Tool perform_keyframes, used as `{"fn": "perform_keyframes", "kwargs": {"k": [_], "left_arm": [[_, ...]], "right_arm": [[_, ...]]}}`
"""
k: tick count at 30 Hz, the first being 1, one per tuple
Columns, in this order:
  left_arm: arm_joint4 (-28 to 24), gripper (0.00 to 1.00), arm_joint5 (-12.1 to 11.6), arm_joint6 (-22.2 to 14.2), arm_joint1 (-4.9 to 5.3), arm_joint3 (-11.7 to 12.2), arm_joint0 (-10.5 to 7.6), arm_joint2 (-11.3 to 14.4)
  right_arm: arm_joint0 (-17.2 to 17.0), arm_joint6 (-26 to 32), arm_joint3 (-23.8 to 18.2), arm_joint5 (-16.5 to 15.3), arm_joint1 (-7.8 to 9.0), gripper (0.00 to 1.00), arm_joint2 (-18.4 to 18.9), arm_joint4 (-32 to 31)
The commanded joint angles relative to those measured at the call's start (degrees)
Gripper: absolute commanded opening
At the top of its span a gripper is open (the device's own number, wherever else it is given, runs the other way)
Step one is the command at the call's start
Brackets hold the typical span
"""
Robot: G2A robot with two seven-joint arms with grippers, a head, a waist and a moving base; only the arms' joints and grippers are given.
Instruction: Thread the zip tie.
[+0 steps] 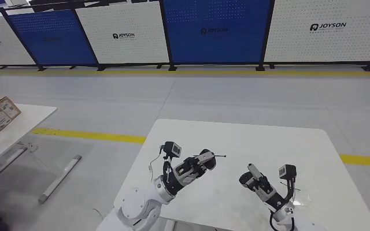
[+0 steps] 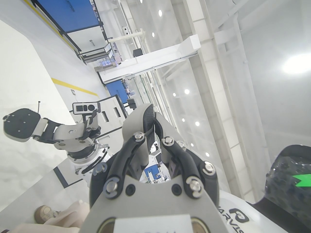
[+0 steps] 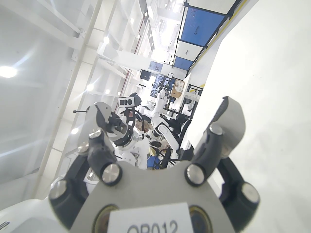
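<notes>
A thin black zip tie [image 1: 218, 155] sticks out sideways from my left gripper [image 1: 207, 160], which is shut on it above the near left part of the white table [image 1: 260, 138]. In the left wrist view the black strip [image 2: 148, 132] is pinched between the closed fingers of that gripper [image 2: 151, 112]. My right gripper [image 1: 247, 173] hangs a short way to the right, its tip facing the tie's free end with a gap between them. Its jaws stand wide apart around nothing [image 3: 160, 112]. The tie's free end [image 3: 80, 111] stops short of its fingers.
The table's far half is bare white surface. Its front edge runs close under both arms. Another white table [image 1: 23, 118] stands off to the left across open floor with a yellow line [image 1: 87, 134]. Blue and white panels [image 1: 217, 32] wall off the back.
</notes>
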Motion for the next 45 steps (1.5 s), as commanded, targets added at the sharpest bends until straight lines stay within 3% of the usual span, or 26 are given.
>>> {"fn": "perform_keyframes", "kwargs": {"k": [1,5,7,11,14,23,26,32,39,45], "left_arm": [[0.0,0.00,0.0,0.0,0.00,0.0,0.00,0.0],[-0.9,0.00,0.3,-0.2,-0.07,-0.3,-0.12,0.6],[-2.8,0.00,-0.7,-1.7,-0.13,-0.8,-0.44,0.8],[-8.3,0.00,-3.4,-7.4,-0.04,-0.6,-0.19,0.2],[-13.1,0.00,-3.8,-11.2,0.09,0.2,0.04,-0.9],[-13.4,0.00,-3.6,-11.5,0.13,0.4,0.08,-1.1],[-11.7,0.00,-2.6,-9.0,-0.01,1.2,-0.46,-0.4],[-5.6,0.00,0.9,-7.0,-0.13,5.9,-1.69,2.3],[-1.2,0.00,4.8,-8.9,0.19,12.0,-1.73,3.7],[0.3,0.00,5.6,-8.9,0.30,12.2,-1.97,3.6]], "right_arm": [[0.0,0.0,0.0,0.0,0.00,1.00,0.0,0.0],[0.0,0.0,0.0,0.0,0.00,1.00,0.0,0.0],[0.0,0.0,0.0,0.0,0.00,1.00,0.0,0.0],[0.0,0.0,0.0,0.0,0.00,1.00,0.0,0.0],[0.0,0.0,0.0,0.0,0.00,1.00,0.0,0.0],[0.0,0.0,0.0,0.0,0.00,1.00,0.0,0.0],[0.0,0.0,0.0,0.0,0.00,1.00,0.0,0.0],[0.0,0.0,0.0,0.0,0.00,1.00,0.0,0.0],[0.0,0.0,0.0,0.0,0.00,1.00,0.0,0.0],[0.0,0.0,0.0,0.0,0.00,1.00,0.0,0.0]]}}
